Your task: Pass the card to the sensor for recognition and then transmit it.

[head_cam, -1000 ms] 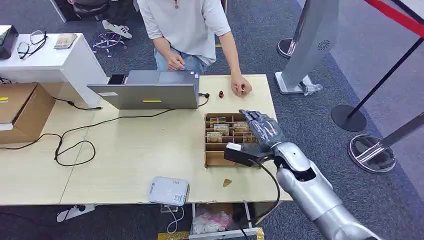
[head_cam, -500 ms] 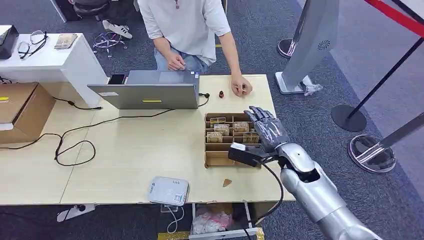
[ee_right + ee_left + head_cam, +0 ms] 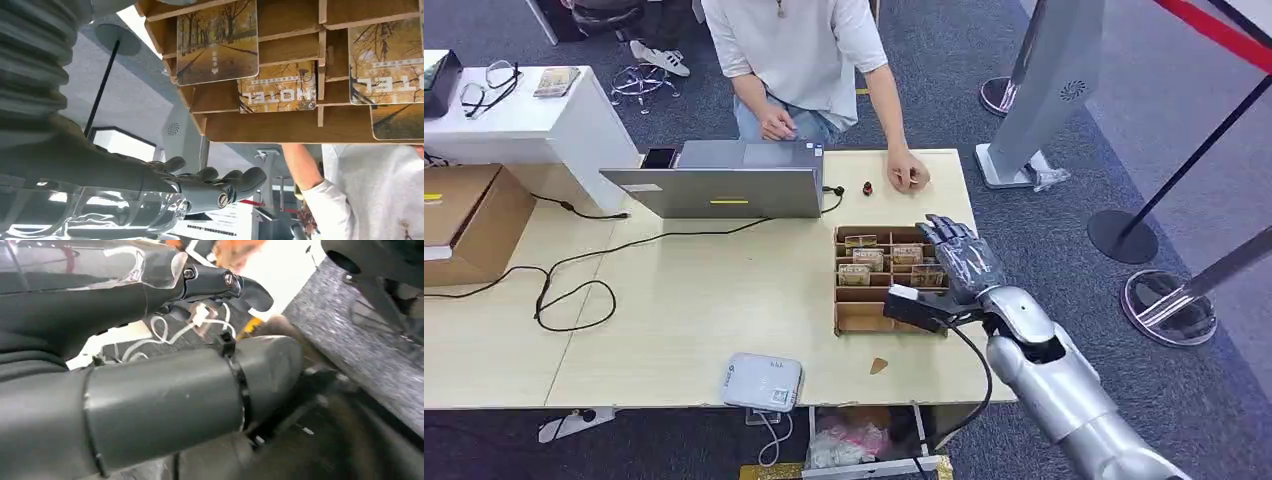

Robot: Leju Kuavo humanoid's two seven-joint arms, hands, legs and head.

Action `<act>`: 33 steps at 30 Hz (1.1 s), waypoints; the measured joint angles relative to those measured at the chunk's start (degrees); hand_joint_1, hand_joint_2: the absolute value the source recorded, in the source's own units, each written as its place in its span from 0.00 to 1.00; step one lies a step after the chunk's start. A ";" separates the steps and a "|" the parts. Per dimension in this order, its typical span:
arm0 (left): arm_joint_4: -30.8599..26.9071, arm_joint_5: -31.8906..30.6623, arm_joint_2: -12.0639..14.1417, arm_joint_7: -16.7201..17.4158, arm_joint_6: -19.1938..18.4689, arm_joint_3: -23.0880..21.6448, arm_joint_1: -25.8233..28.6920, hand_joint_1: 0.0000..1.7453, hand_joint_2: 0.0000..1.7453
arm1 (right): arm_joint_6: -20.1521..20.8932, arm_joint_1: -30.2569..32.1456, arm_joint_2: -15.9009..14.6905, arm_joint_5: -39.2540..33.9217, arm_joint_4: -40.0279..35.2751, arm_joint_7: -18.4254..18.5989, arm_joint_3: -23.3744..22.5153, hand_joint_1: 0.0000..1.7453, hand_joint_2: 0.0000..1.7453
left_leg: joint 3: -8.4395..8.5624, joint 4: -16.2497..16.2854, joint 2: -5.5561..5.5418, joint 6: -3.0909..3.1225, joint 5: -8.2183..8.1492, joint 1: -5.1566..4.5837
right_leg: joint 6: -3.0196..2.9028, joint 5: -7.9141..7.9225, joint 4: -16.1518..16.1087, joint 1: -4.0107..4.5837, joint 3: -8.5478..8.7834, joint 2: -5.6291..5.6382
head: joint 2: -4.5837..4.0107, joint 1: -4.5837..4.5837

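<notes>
Here, cards (image 3: pixel 277 94) read "HOTEL"; right hand (image 3: pixel 961 262) empty.

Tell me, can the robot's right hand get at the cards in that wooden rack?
Probably yes. The right hand hangs open at the wooden rack, holding nothing, and the cards stand uncovered in their slots with nothing in between.

You face a pale wooden desk (image 3: pixel 674 300) on grey carpet (image 3: pixel 1044 230), a white side table (image 3: pixel 534 120) and barrier posts (image 3: pixel 1124 235) nearby.

Hotel cards (image 3: pixel 867 260) upright, wooden rack (image 3: pixel 854 316) slots
</notes>
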 joint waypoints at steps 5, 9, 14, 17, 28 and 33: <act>0.00 3.43 0.31 -2.45 -1.20 0.00 0.54 0.00 0.00 | 0.04 0.00 -0.18 -0.13 0.00 -0.02 -0.02 0.20 1.00 | 0.00 0.00 0.00 0.00 0.00 -0.01 | 0.01 0.00 0.00 -0.01 0.00 0.00 | 0.00 0.00; 0.00 7.23 0.50 -6.53 -0.81 0.00 1.34 0.00 0.00 | 0.00 0.54 -0.94 -0.28 -0.92 -0.07 -0.09 0.21 1.00 | 0.00 0.00 0.00 0.00 0.00 -0.01 | 0.03 -0.02 0.00 -0.01 -0.01 -0.01 | 0.00 0.02; 0.00 14.49 0.46 -11.72 3.72 0.33 2.64 0.00 0.00 | -0.02 4.24 -2.56 -0.24 -5.21 0.94 -0.39 0.25 1.00 | -0.03 0.00 -0.03 0.03 -0.02 -0.02 | 0.07 -0.05 -0.02 -0.02 0.00 -0.07 | 0.00 0.00; 0.00 16.24 0.42 -10.19 2.52 0.48 3.12 0.00 0.00 | 0.13 5.96 -3.32 -0.13 -7.45 1.27 -0.70 0.24 1.00 | -0.05 0.00 0.03 0.05 -0.06 -0.02 | 0.08 -0.06 -0.02 -0.03 -0.01 -0.01 | 0.00 0.00; -0.48 21.83 0.72 -2.19 -2.20 3.25 3.86 0.00 0.00 | 1.13 4.47 -3.65 -1.11 -7.58 1.05 -1.38 0.21 1.00 | 0.07 0.00 0.06 0.06 -0.05 0.00 | 0.08 -0.05 -0.01 -0.01 0.08 -0.01 | 0.00 0.00; -0.96 26.90 0.81 3.73 -4.67 6.88 4.34 0.00 0.00 | 2.51 2.80 -4.00 -2.18 -7.63 1.20 -1.38 0.21 1.00 | 0.17 0.00 0.10 0.08 -0.08 0.00 | 0.08 -0.06 -0.02 -0.01 0.14 0.01 | 0.00 0.02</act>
